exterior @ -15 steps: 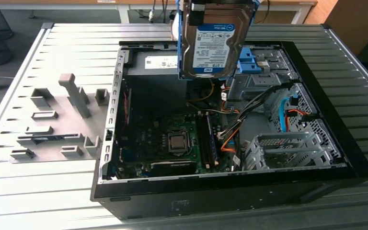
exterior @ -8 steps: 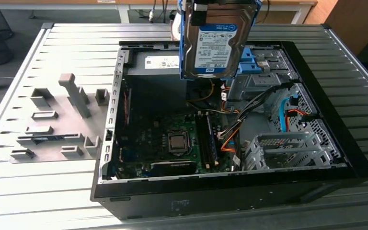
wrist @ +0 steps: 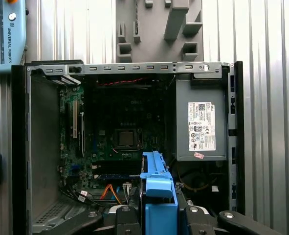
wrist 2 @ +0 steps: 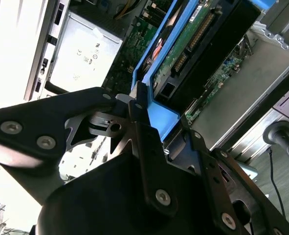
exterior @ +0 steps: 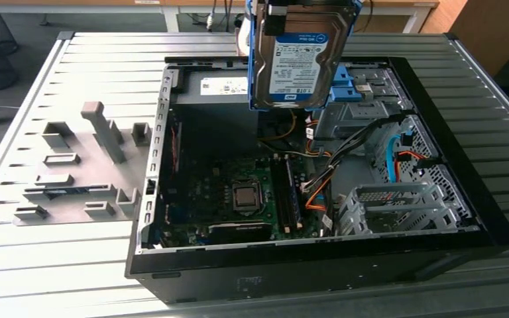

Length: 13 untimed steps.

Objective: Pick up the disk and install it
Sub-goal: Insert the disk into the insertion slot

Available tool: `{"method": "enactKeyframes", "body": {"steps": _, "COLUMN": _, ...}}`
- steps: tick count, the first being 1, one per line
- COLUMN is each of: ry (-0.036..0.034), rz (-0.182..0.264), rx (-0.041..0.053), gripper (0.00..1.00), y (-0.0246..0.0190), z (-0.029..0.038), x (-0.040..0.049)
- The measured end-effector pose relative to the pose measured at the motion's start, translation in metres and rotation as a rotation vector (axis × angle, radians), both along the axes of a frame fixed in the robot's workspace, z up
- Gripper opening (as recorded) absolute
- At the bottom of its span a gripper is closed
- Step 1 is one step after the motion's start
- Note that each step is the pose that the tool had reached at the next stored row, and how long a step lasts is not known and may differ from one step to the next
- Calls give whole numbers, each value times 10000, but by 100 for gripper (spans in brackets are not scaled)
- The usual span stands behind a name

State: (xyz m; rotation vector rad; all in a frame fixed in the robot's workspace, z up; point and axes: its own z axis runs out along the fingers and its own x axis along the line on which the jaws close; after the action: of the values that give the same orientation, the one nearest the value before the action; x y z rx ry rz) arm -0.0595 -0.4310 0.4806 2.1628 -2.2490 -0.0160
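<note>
The disk [exterior: 294, 59] hangs label-out above the back of the open computer case [exterior: 466, 228], over the power supply and drive bay area. It is a silver drive with a white-and-blue label and blue rails. My gripper [wrist: 158, 215] is shut on the disk's blue rail [wrist: 156, 188], with a black finger [wrist: 122, 218] on each side. In the second wrist view the disk's [wrist 2: 193, 34] green circuit-board side and connector face the camera, clamped in the gripper [wrist 2: 144, 115]. The motherboard [exterior: 236, 192] lies below in the case.
Inside the case are a power supply [wrist: 200, 127], a bare blue bracket [exterior: 360, 83] in the drive bay, a metal drive cage [exterior: 405, 205], and orange and blue cables [exterior: 321, 192]. A grey fixture plate [exterior: 77, 172] with upright blocks lies on the slatted table at the exterior view's left.
</note>
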Motion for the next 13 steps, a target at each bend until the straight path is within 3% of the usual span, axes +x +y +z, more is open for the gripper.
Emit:
{"method": "enactKeyframes", "body": {"steps": 5, "ry": 0, "rz": 1, "rx": 0, "gripper": 36, "y": -26, "z": 0, "x": 0}}
{"method": "enactKeyframes", "body": {"steps": 13, "ry": 0, "rz": 2, "rx": -8, "gripper": 36, "y": -107, "z": -1, "x": 0}}
